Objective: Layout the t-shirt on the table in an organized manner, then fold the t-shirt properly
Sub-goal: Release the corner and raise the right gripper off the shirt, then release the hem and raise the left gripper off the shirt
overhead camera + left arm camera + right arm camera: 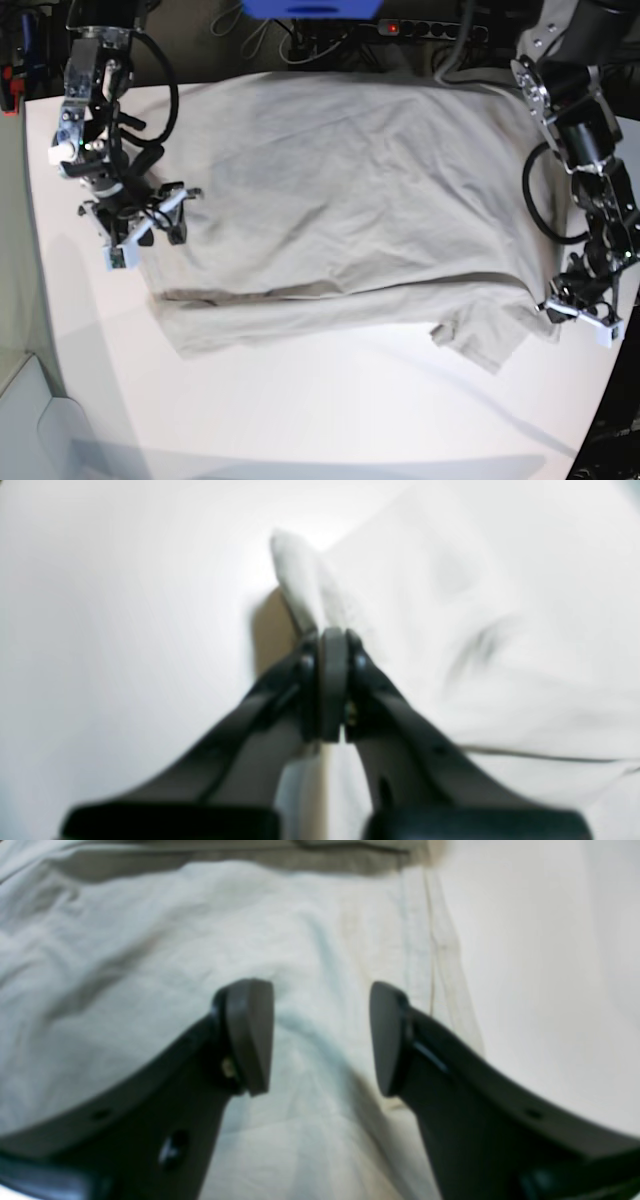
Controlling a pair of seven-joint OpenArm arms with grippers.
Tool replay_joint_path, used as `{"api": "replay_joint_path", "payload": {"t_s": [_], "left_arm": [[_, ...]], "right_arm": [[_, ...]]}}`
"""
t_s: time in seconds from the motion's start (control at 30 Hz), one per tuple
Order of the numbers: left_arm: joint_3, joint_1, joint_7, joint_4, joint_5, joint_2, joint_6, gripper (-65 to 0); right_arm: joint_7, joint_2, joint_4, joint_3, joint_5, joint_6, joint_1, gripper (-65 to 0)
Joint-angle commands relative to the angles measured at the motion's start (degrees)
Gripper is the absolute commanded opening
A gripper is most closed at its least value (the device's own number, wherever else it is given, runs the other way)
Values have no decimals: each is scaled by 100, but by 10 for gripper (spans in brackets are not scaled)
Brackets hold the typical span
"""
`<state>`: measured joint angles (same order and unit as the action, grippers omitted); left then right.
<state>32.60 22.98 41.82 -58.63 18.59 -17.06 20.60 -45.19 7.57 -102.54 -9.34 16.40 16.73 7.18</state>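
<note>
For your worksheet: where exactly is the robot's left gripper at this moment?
In the base view, the left gripper sits at the right edge of the table, shut on the t-shirt near its sleeve.

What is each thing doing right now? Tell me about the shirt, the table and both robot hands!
t-shirt: spread on the table, partly folded, one corner pinched.
table: white, holding the shirt.
left gripper: shut on a bit of the t-shirt's cloth.
right gripper: open, above the cloth, holding nothing.
</note>
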Motion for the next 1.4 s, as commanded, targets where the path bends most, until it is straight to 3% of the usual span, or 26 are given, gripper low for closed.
{"api": "replay_joint_path", "payload": {"t_s": [0.0,0.13,0.27,0.43,0.7,0.77,0.9,1.0,1.17,1.37], "left_arm": [[-20,379,-134,39,36,-127,-7,-647],[-143,1170,-204,821,36,-285,-7,-648],[-451,1609,-802,1560,36,-417,-16,-648],[-970,1768,-1347,1885,36,-435,-16,-645],[-1163,1645,-1321,1885,-149,-602,-16,-638],[-1154,1513,-1321,1885,-386,-611,-16,-581],[-961,1240,-1321,1868,-703,-742,-25,-336],[-864,976,-1321,1806,-685,-786,45,-217],[-715,396,-934,1270,-597,-909,54,-201],[-47,-588,33,-154,203,-786,54,-202]], "right_arm": [[119,-6,-185,-19,52,37,60,-337],[119,-6,-432,-19,52,37,403,-337],[119,-6,-511,-19,52,37,675,-337],[119,-6,-511,-19,52,37,851,-338],[119,-6,-511,-19,52,37,851,-339],[119,-6,-511,-19,52,37,834,-339],[119,-23,-511,-11,52,37,798,-339],[119,-23,-493,86,52,37,667,-339],[119,-23,-484,244,52,37,614,-339],[119,-23,-405,244,52,37,473,-338]]}}
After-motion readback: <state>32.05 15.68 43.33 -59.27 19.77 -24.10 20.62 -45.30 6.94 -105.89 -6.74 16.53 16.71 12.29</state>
